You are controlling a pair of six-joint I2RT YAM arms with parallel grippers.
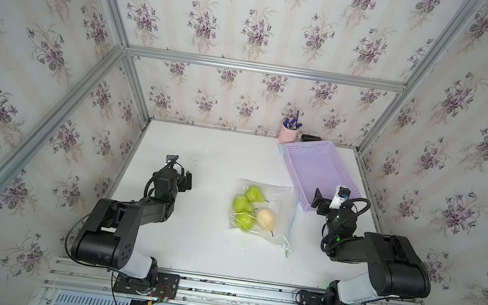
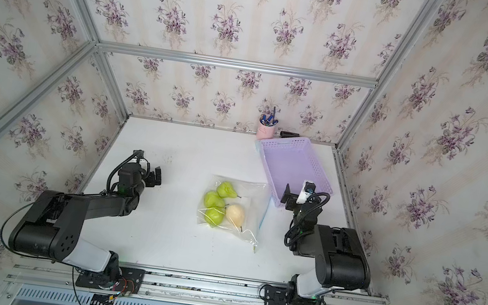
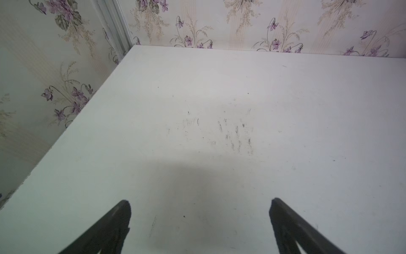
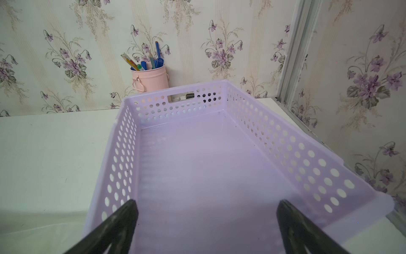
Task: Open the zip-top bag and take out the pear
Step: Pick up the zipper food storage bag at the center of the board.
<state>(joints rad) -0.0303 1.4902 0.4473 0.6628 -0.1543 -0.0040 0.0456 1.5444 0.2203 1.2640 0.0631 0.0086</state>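
The clear zip-top bag (image 1: 282, 198) (image 2: 251, 193) lies flat mid-table, its light-blue zip strip (image 1: 292, 223) along the edge nearest the right arm. Inside it lie three green pears (image 1: 244, 221) and one pale yellow pear (image 1: 266, 219) (image 2: 235, 213). My left gripper (image 1: 187, 181) (image 3: 201, 201) hangs open over bare table, well left of the bag, with nothing between its fingers. The right gripper (image 1: 316, 197) (image 4: 206, 202), also open and empty, hovers over the near end of the lilac basket, just right of the bag. Only the right wrist view shows part of the bag.
The empty lilac perforated basket (image 1: 291, 175) (image 4: 285, 143) stands at the back right. A pink cup of pens (image 1: 288, 132) (image 4: 151, 79) and a small black object (image 1: 310, 138) sit behind it against the back wall. Floral walls with aluminium frame bars enclose three sides.
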